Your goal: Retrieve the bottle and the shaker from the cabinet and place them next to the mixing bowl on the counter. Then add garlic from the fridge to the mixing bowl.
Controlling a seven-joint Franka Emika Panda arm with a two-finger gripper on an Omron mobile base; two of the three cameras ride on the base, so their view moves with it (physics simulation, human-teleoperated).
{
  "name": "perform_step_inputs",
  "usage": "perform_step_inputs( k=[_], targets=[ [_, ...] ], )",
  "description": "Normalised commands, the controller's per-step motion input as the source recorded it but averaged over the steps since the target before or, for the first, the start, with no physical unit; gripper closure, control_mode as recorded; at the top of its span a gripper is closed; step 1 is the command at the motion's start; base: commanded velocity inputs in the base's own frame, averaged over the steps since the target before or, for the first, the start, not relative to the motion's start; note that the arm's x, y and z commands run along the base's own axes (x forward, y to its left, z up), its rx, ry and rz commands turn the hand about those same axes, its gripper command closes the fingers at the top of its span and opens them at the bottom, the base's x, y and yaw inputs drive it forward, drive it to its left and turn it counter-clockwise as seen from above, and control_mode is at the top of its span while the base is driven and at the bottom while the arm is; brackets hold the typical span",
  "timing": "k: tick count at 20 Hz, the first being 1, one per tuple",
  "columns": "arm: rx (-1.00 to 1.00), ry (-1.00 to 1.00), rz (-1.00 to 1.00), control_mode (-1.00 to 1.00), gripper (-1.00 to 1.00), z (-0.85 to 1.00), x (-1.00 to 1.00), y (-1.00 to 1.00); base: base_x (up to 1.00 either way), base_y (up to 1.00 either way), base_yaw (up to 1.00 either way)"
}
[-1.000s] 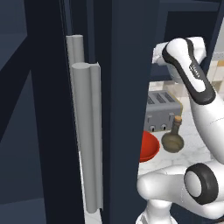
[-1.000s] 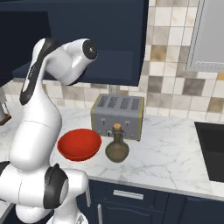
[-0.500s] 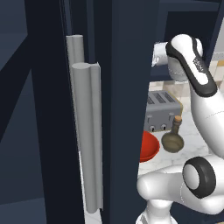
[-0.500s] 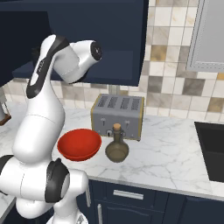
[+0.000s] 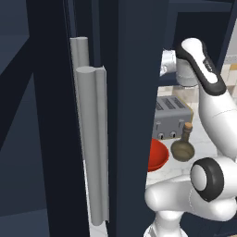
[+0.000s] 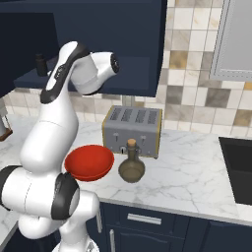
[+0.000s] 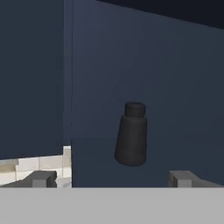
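**Open gripper faced the shaker inside the cabinet**

In the hand view the gripper stood wide open, nothing between its tips, with the shaker upright ahead of it and apart from both fingers. The shaker stood on the cabinet shelf with bare navy wall behind it and free room on either side; a vertical cabinet edge ran well to its left, with pale tile showing below that edge.

The right base view showed the shaker far back on the shelf, left of the raised arm. It also showed the counter, where the bottle stood just beside the mixing bowl, in front of the toaster, with open marble to their right up to the cooktop.

The left base view added a tall navy panel with a grey handle close to the arm's left.
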Motion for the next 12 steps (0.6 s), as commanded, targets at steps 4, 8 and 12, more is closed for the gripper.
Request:
perform_step_inputs(
  k=[4,8,12],
  targets=[
    [0.0,0.0,0.0,-1.0,-1.0,-0.02,0.33,0.18,0.0,0.0,0.0],
    [0.0,0.0,0.0,-1.0,-1.0,0.0,0.33,0.25,0.0,0.0,0.0],
    [0.0,0.0,0.0,-1.0,-1.0,-0.05,0.3,0.19,0.0,0.0,0.0]
  ],
)
